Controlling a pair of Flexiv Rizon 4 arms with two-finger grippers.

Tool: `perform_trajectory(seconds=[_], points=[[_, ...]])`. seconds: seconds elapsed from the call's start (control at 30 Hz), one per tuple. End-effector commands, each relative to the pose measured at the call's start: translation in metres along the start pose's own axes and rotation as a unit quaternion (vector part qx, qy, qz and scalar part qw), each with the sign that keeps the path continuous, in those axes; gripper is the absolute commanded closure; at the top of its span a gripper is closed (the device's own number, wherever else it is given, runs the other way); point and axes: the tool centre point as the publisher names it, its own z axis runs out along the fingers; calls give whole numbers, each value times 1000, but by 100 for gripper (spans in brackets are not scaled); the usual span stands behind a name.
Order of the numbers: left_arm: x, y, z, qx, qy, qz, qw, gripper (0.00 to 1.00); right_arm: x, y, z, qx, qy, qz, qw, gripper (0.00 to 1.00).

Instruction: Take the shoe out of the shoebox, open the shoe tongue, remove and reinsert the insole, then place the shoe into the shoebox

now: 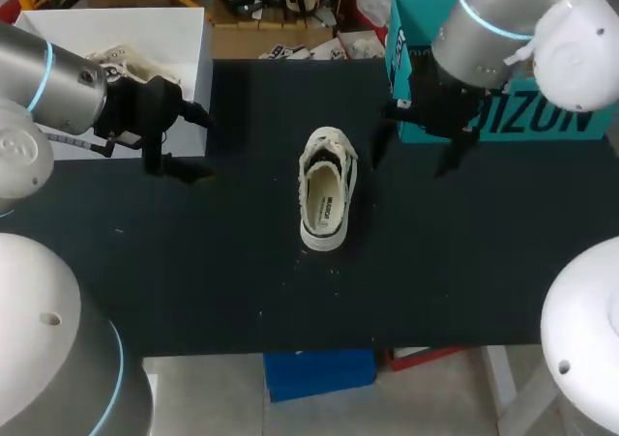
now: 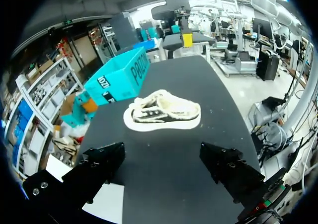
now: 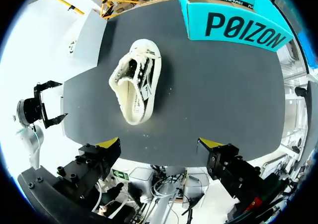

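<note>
A: From above, where's the shoe (image 1: 327, 189)?

B: Mid-table (image 1: 193, 281), already out of the teal shoebox (image 1: 542, 122), which sits at its two o'clock. A white box (image 1: 116, 30) is at its ten.

A: And the arms?

B: The left arm (image 1: 58, 88) hangs at the shoe's nine o'clock and the right arm (image 1: 484, 30) at two. Both pairs of jaws are spread wide, holding nothing, well apart from the shoe.

A: The left wrist camera?

B: The left jaws gape. The shoe (image 2: 164, 115) lies at their twelve o'clock, broadside, seemingly on its sole, with the shoebox (image 2: 119, 77) beyond at eleven.

A: Right wrist?

B: Same story. The right jaws are wide with nothing between the yellow tips. The shoe (image 3: 136, 82) is ahead at eleven and the shoebox (image 3: 233, 23) farther off at one.

A: What could go wrong?

B: I'd guess the tongue comes next, though I can't pick it out from here. If one arm tugs it before the other pins the shoe, the light shoe could slide or tip on the table. The insole (image 1: 327, 209) is probably floppy. Pulled by one edge it may fold, then jam on the way back in.
</note>
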Motion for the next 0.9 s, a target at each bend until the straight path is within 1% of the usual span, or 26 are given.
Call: perform_trajectory(seconds=[0.03,0.2,0.3,0.33,0.53,0.7,0.8,0.9], points=[[1,0,1,-1,-2,0,1000,0,6,6,-2,42,-275,-11,960,0],[1,0,1,-1,-2,0,1000,0,11,19,5,34,-287,-20,957,0],[1,0,1,-1,-2,0,1000,0,14,29,10,42,-313,-19,949,0],[1,0,1,-1,-2,0,1000,0,16,32,12,34,-305,-20,952,0],[1,0,1,-1,-2,0,1000,0,26,44,28,21,-305,-20,952,0],[1,0,1,-1,-2,0,1000,0,31,51,43,-6,-288,-1,957,0],[1,0,1,-1,-2,0,1000,0,33,53,53,-24,-270,5,963,0],[1,0,1,-1,-2,0,1000,0,34,55,57,-41,-262,11,964,0]])
